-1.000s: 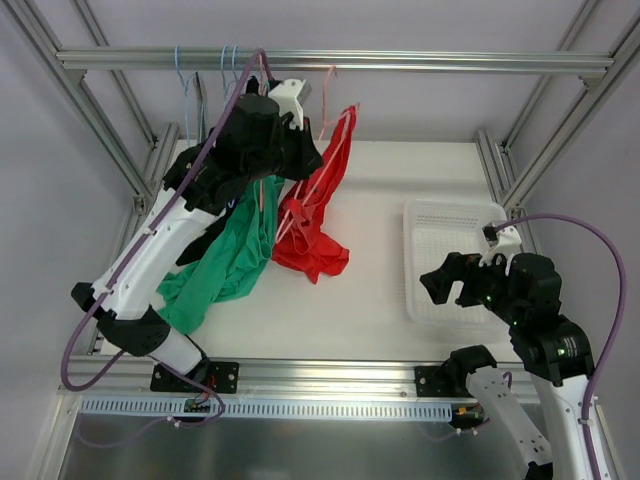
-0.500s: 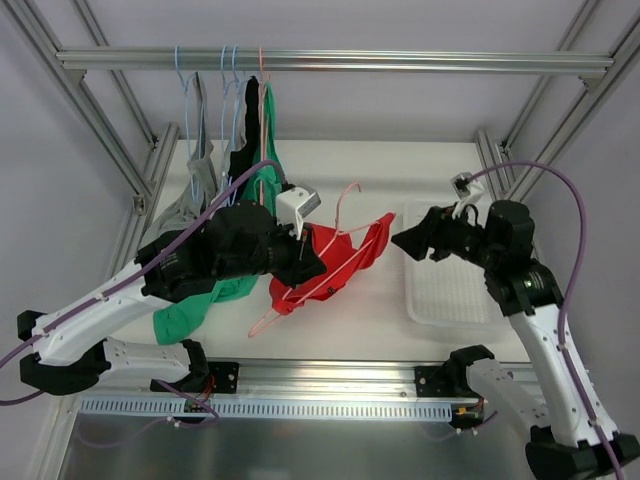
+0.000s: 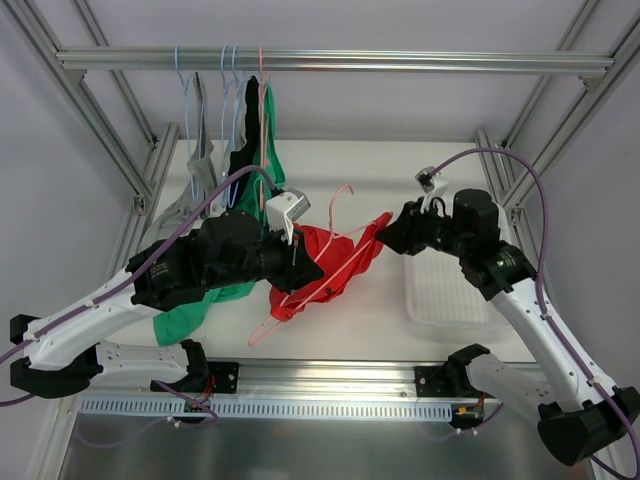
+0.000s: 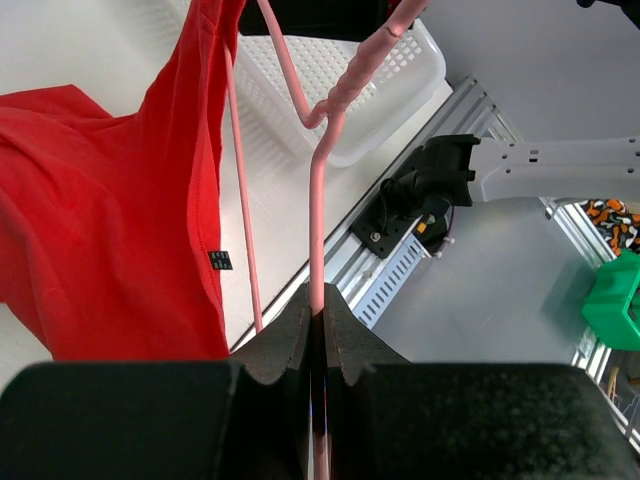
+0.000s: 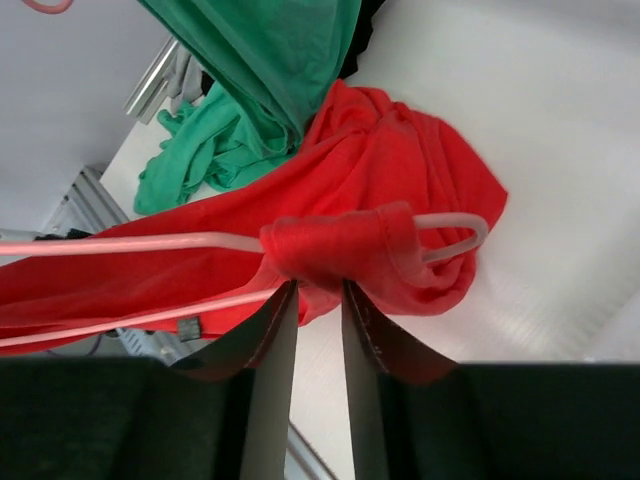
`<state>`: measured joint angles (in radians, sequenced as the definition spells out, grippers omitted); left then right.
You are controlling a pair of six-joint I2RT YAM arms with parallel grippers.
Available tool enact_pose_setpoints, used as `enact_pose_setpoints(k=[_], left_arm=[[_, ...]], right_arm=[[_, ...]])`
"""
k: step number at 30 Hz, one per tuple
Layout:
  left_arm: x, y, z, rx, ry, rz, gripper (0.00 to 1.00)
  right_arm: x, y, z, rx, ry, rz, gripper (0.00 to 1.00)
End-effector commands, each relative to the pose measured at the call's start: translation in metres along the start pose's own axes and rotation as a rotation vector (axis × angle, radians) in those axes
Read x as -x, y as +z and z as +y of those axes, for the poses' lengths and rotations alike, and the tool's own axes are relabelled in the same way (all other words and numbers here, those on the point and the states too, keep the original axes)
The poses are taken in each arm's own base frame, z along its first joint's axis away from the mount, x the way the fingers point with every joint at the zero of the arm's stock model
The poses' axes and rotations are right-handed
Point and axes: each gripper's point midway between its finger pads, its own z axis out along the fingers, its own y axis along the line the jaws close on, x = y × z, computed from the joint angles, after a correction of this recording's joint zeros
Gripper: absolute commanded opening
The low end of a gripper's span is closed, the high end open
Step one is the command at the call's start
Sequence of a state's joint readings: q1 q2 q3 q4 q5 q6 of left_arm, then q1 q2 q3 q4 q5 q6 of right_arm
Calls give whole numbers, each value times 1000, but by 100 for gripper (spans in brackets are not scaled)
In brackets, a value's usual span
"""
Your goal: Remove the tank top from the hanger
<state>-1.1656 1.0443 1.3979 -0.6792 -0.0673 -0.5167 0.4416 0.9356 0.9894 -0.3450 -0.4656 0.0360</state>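
Observation:
The red tank top (image 3: 322, 258) hangs on a pink wire hanger (image 3: 342, 205) held above the middle of the table. My left gripper (image 3: 300, 268) is shut on the hanger; in the left wrist view the jaws (image 4: 318, 300) pinch the pink wire (image 4: 318, 200), with the tank top (image 4: 100, 200) draped to the left. My right gripper (image 3: 385, 236) is at the hanger's right end. In the right wrist view its narrow jaws (image 5: 317, 285) close on the bunched red strap (image 5: 340, 245) wrapped over the hanger's shoulder (image 5: 455, 228).
A white slotted basket (image 3: 450, 300) sits on the table at the right, just under my right arm. A green garment (image 3: 190, 305), a black one and a grey one (image 3: 200, 165) hang on hangers from the top rail (image 3: 330, 60) at back left.
My left arm brought the hanger and tank top down from the rail towards the table's middle. My right gripper swung left from the basket to the strap and its jaws closed in.

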Motion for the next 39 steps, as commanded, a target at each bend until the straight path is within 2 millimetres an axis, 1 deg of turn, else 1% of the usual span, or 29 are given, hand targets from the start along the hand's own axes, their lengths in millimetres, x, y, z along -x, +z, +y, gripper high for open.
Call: enact_pose_setpoints(k=[1,3,4,5,8,9,11,14,15,17,18,21,22,23,24,26,28,29,31,32,33,34,35,36,37,38,39], left_arm=[[16,-7,-20,-89,-22,-59,0],[16,-11,-23,-105,-22,-60,0],[16,-13,-23,-110,-24,-64,0],[16,-15,-24,-115,-23,-64,0],[15,-18,-20,-105,-23,-76,0],[13,-18,-18,-98,-24,-75,0],[13,-19,-15,-88,-25,-85,0],[11,-19,-14,-89,-28,-79,0],[12,-19,-16,-94,-28,-79,0],[12,-21,-19,-111,-27,-74,0],[11,-21,-20,-116,-25,-71,0],[7,-20,-22,-134,-17,-51,0],[5,-22,-25,-149,-15,-42,0],[2,-22,-25,-156,-14,-35,0],[1,-26,-28,-177,-12,-32,0],[2,-31,-31,-196,-8,-36,0],[7,-40,-33,-213,-1,-62,0],[13,-46,-36,-228,5,-81,0],[22,-55,-41,-250,33,-118,0],[35,-63,-48,-277,44,-167,0],[43,-65,-51,-294,74,-203,0],[51,-70,-57,-320,89,-241,0],[71,-76,-71,-381,117,-328,0],[80,-77,-79,-418,159,-374,0],[87,-83,-94,-495,189,-411,0],[108,-94,-112,-580,226,-529,0],[115,-95,-122,-625,275,-583,0]], right_arm=[[31,2,-2,-28,-83,-101,23],[34,4,-8,-56,-111,-107,14],[37,3,-13,-83,-122,-115,4],[39,3,-14,-95,-126,-123,1],[46,-1,-15,-113,-140,-147,0],[49,-5,-13,-112,-146,-163,0],[54,-9,-16,-143,-147,-191,0],[53,-10,-9,-102,-167,-189,0],[53,-10,-10,-107,-166,-188,0],[55,-9,-19,-159,-154,-197,0],[60,-12,-33,-239,-142,-221,0],[71,-17,-49,-334,-100,-260,0],[75,-20,-60,-394,-81,-276,0],[80,-22,-63,-415,-70,-290,0],[83,-25,-71,-459,-62,-296,0],[86,-24,-79,-490,-51,-283,0],[83,-21,-78,-473,-39,-263,0],[81,-21,-76,-464,-18,-266,0],[75,-18,-60,-376,-22,-245,0],[76,-23,-49,-330,-34,-255,0],[74,-23,-32,-245,-43,-243,0],[72,-26,-23,-203,-50,-243,0],[73,-29,-13,-163,-48,-249,0],[75,-40,4,-101,-64,-277,0],[76,-46,11,-77,-66,-292,0],[77,-53,20,-48,-61,-308,0],[78,-66,39,20,-86,-329,0]])
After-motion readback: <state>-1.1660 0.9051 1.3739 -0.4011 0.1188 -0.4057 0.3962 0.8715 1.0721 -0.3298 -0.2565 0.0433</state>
